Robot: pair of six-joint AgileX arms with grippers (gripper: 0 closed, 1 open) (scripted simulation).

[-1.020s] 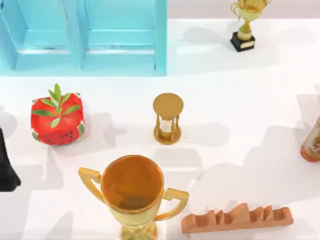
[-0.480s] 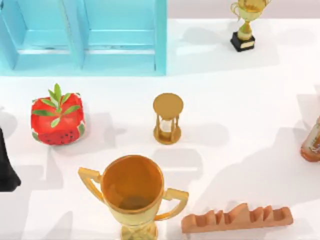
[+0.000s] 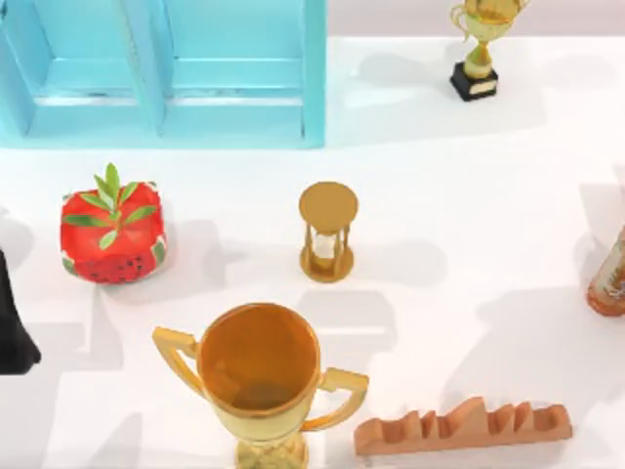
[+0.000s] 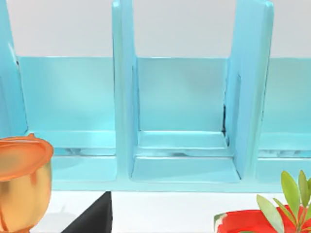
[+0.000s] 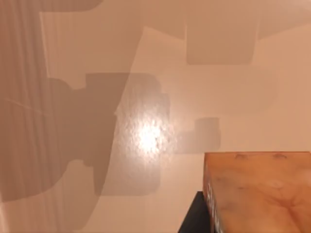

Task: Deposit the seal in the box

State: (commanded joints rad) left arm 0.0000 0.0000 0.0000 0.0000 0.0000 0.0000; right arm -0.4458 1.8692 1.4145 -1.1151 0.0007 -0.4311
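Table (image 3: 469, 195): white top, stuff scattered all over it, lots of soft shadows.
Box (image 3: 161, 73): big light-blue thing at the far left corner of the table, split into open compartments by upright walls. The left wrist camera looks straight into those compartments.
Big trophy (image 3: 259, 366): gold cup with two handles, standing upright at the near edge, roughly in the middle.
Left arm (image 3: 15, 327): just a black shape at the table's left edge, parked near the red pot. Can't tell whether its claw is open or closed.
Notched bar (image 3: 464, 427): long terracotta piece lying flat, just to the right of the big trophy.
Red pot (image 3: 112, 234): strawberry-looking, green leaves poking out the top, on the left side in front of the box.
Hourglass (image 3: 327, 233): gold, upright, pretty much dead centre, well apart from everything.
Small trophy (image 3: 477, 49): gold on a black base, far right corner.
Bottle (image 3: 610, 278): orange-brown, cut off by the right edge.
Right gripper (image 5: 252, 213): closed around the seal, with a dark finger (image 5: 195, 218) pressed against the block's side.
Seal (image 5: 257, 184): little reddish-brown marbled block, right up close to the right wrist camera, held over bare tabletop and not in the box.
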